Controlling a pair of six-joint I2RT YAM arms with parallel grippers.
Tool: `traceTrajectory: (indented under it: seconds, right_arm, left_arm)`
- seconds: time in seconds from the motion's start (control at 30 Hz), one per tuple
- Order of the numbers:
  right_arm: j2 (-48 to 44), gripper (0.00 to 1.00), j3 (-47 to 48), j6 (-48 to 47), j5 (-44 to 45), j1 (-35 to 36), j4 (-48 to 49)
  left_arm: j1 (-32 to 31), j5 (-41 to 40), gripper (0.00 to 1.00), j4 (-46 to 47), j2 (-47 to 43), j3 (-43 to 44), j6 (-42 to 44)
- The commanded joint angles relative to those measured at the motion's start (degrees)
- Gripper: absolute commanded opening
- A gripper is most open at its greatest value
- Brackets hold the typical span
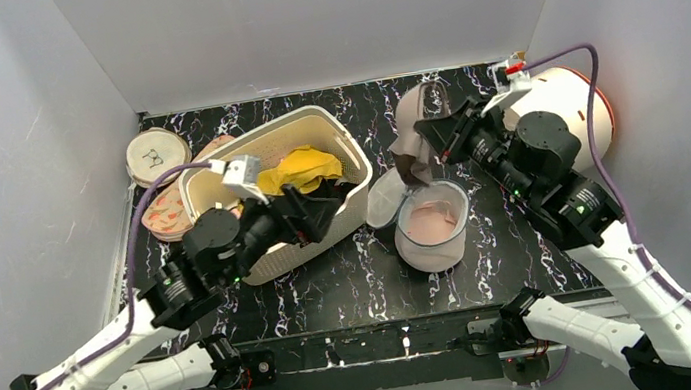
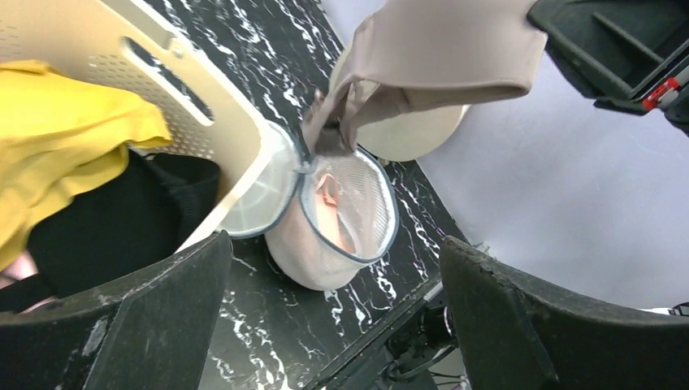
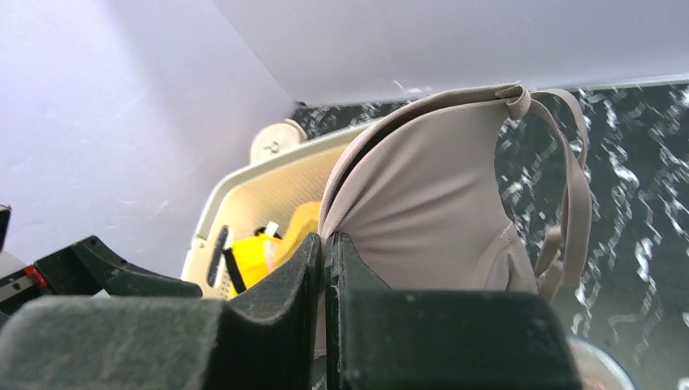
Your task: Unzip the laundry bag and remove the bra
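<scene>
Left gripper (image 2: 335,248): fingers spread wide, nothing between them. It hovers over the basket's (image 2: 187,89) 4 o'clock corner, pointing at the bag.

Laundry bag (image 1: 434,246): on the table (image 1: 352,275), mid, touching the basket's 3 o'clock side. Unzipped, mouth facing up. The lid (image 1: 383,200) is flipped out at the bag's 10 o'clock against the basket wall. There is some pink fabric (image 1: 430,219) inside, can't tell what.

Right gripper (image 3: 325,248): fingers pinched tight on the bra's (image 3: 422,211) edge.

Bra: out of the bag, held up at the bag's 12 o'clock, cups clear of the mouth. One strap end (image 2: 325,134) dangles to the bag rim.

Basket contents: yellow garment (image 1: 298,169) on top, black garment (image 2: 114,219) at the near right.

Far left corner: cream disc (image 1: 155,155) at the basket's 10 o'clock, with a pink patterned disc (image 1: 166,217) at the basket's 9 o'clock.
</scene>
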Motion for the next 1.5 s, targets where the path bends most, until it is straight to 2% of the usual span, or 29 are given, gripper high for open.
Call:
traceTrajectory:
  seconds: [0.0, 0.13, 0.37, 0.57, 0.6, 0.67, 0.73, 0.77, 0.83, 0.93, 1.0, 1.07, 1.23, 1.37, 1.47]
  right_arm:
    - [3.7, 0.00, 6.2, -2.5, -7.5, 0.0, 13.2]
    - [10.0, 0.00, 12.8, -1.8, -16.7, 0.1, 16.9]
    - [21.4, 0.00, 20.0, 5.1, -29.5, 0.1, 21.0]
    - [32.0, 0.03, 22.1, 5.6, -34.8, 1.9, 19.6]
    - [35.3, 0.06, 22.7, 4.4, -34.3, 3.8, 18.6]
    - [43.7, 0.28, 29.6, -0.9, -31.0, 8.3, 7.2]
    - [47.9, 0.48, 34.2, -4.1, -27.9, 9.9, -1.7]
    - [47.3, 0.62, 34.0, -5.5, -26.0, 9.9, -2.8]
    - [43.6, 0.78, 33.5, -8.8, -21.4, 9.6, -4.0]
    - [37.1, 0.85, 31.7, -12.9, -10.3, 8.7, -8.7]
    - [30.0, 0.92, 23.4, -16.7, 4.6, 7.3, -13.9]
    - [24.2, 0.94, 13.3, -15.7, 10.9, 4.1, -15.4]
    - [20.3, 0.94, 1.8, -9.6, 13.2, -5.8, -18.9]
    - [18.6, 0.93, -5.4, -4.6, 6.8, -19.5, -19.2]
    - [17.1, 0.92, -9.9, -1.1, 1.4, -25.5, -18.5]
  left_arm:
    - [0.2, -6.5, 0.98, -9.0, -6.5, 2.1, 2.2]
    - [0.2, -8.4, 0.98, -12.4, -9.0, 3.8, 3.7]
    - [0.2, -10.8, 0.98, -15.2, -10.5, 6.7, 5.0]
    - [0.2, -12.1, 0.98, -17.2, -12.8, 8.2, 4.7]
    - [0.2, -12.4, 0.98, -17.5, -13.5, 8.3, 4.6]
    - [0.2, -12.9, 0.98, -17.8, -14.4, 8.4, 4.1]
    - [0.2, -13.0, 0.98, -18.4, -14.5, 8.5, 3.4]
    - [0.2, -12.9, 0.98, -18.8, -14.4, 8.5, 3.1]
    - [0.2, -13.1, 0.98, -18.7, -14.4, 8.0, 3.0]
    - [0.2, -12.9, 0.98, -17.5, -13.6, 7.3, 3.3]
    - [0.3, -11.9, 0.98, -17.6, -12.1, 7.3, 3.0]
    - [0.2, -11.8, 0.98, -16.9, -11.8, 6.5, 3.0]
    - [0.2, -11.5, 0.98, -16.0, -10.7, 5.9, 3.2]
    - [0.2, -10.3, 0.98, -15.7, -9.0, 6.2, 3.1]
    - [0.2, -9.2, 0.98, -15.3, -7.9, 6.2, 2.8]
